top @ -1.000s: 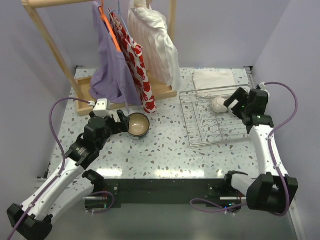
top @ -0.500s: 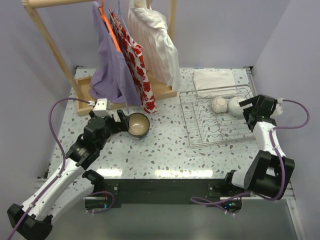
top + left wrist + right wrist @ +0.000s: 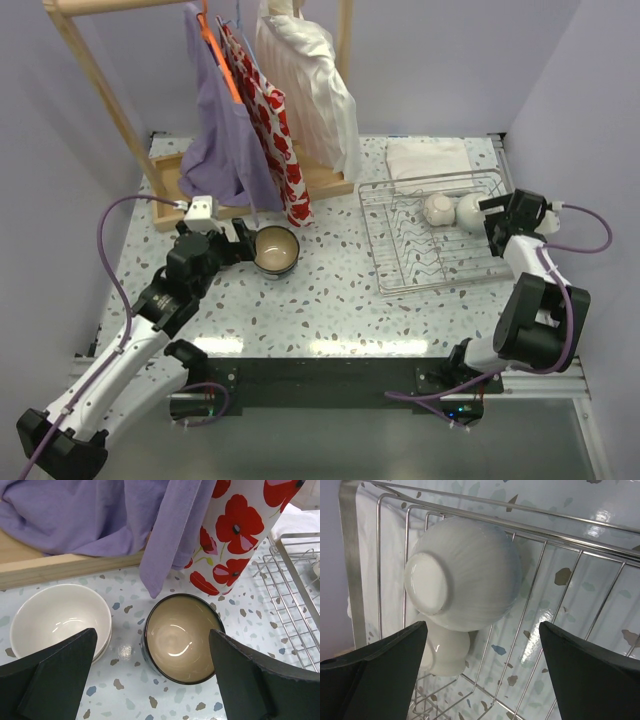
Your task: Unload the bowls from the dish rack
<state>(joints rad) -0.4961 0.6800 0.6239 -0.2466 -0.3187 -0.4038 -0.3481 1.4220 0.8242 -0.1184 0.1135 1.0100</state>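
The silver wire dish rack (image 3: 400,262) stands on the right of the table. Two white bowls (image 3: 437,208) (image 3: 469,209) rest on their sides at its far right. My right gripper (image 3: 497,214) is open and empty at the rack's right edge; its wrist view shows the nearer white bowl (image 3: 465,575) foot-first, the other bowl (image 3: 445,652) behind it and the rack's wires (image 3: 560,595), between the open fingers (image 3: 482,625). My left gripper (image 3: 240,245) is open well above the table, near a dark-rimmed beige bowl (image 3: 182,637) (image 3: 276,250). A cream bowl (image 3: 60,620) sits beside it.
A wooden clothes stand (image 3: 100,90) holds a purple garment (image 3: 225,130), a red poppy cloth (image 3: 272,120) and a white garment (image 3: 310,90) just behind the unloaded bowls. A folded white cloth (image 3: 428,157) lies behind the rack. The rack's corner shows in the left wrist view (image 3: 295,580).
My right gripper has pulled back from over the rack's bowls to the rack's right edge, uncovering the second white bowl. The left arm has barely moved.
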